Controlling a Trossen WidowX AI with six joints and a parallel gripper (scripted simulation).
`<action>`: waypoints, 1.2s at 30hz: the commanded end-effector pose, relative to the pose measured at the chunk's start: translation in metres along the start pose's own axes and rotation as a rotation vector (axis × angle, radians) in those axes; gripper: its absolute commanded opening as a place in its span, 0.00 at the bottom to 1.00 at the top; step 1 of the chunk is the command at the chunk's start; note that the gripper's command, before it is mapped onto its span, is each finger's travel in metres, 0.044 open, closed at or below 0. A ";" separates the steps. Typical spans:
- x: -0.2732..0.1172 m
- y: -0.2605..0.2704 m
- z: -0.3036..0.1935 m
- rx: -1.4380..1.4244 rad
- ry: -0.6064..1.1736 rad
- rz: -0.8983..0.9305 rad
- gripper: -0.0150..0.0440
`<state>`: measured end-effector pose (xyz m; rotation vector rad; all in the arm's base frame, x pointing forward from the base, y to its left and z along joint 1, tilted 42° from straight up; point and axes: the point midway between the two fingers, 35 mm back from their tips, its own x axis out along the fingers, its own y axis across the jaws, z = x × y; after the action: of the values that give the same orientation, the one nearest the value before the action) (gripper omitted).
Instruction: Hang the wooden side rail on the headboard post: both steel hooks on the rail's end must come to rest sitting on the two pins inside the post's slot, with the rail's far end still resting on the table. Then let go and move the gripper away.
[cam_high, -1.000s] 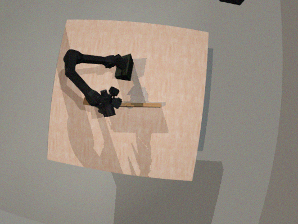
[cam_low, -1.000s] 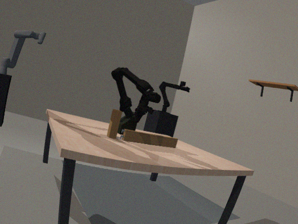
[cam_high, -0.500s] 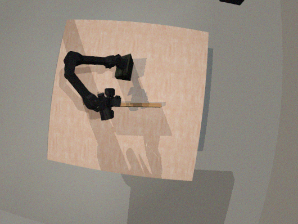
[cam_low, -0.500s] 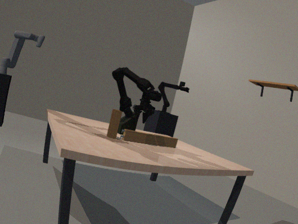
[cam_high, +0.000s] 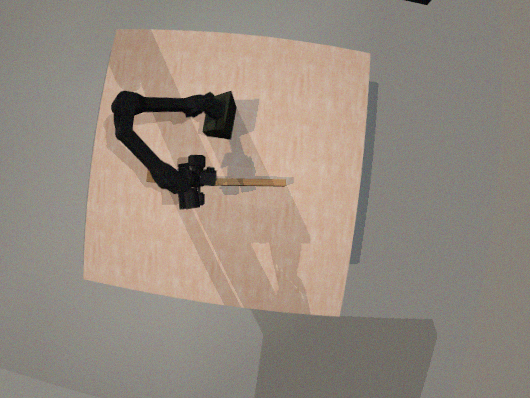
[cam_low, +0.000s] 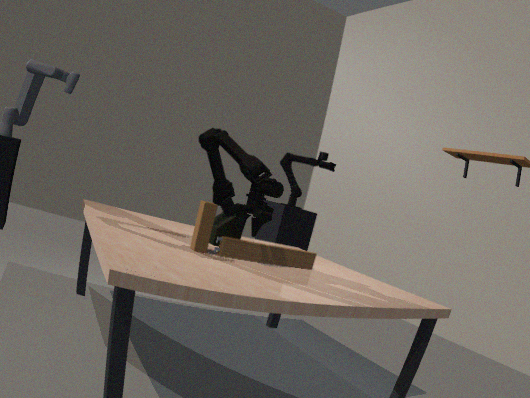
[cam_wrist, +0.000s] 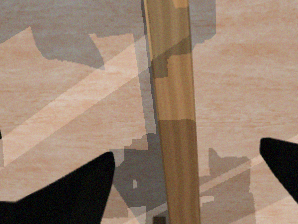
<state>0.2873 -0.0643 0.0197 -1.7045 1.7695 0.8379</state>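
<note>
The wooden side rail (cam_high: 255, 182) (cam_low: 270, 254) (cam_wrist: 175, 100) stands on its long narrow edge on the table. Its hooked end faces the upright headboard post (cam_high: 151, 177) (cam_low: 204, 226), with a small gap between them. The steel hooks (cam_low: 217, 247) are tiny glints low in that gap; whether they touch the pins cannot be told, and the slot is hidden. My gripper (cam_low: 251, 226) (cam_wrist: 185, 152) is open and empty, pointing down above the rail near its hooked end. In the wrist view the rail runs lengthwise between the two spread fingertips, slightly tilted.
The wooden table (cam_high: 300, 100) (cam_low: 150, 260) carries the rail and post. My arm's dark base block (cam_high: 220, 117) (cam_low: 227, 229) stands behind the rail. A second arm on a dark pedestal (cam_low: 297, 227) stands behind the table. A wall shelf (cam_low: 485, 156) is far right.
</note>
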 end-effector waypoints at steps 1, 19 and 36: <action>0.010 0.001 0.000 -0.007 0.004 0.004 1.00; 0.037 -0.001 0.000 -0.007 0.003 0.004 1.00; 0.064 0.000 0.000 -0.007 0.006 0.004 1.00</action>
<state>0.2848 -0.1026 -0.0227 -1.7048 1.7719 0.8382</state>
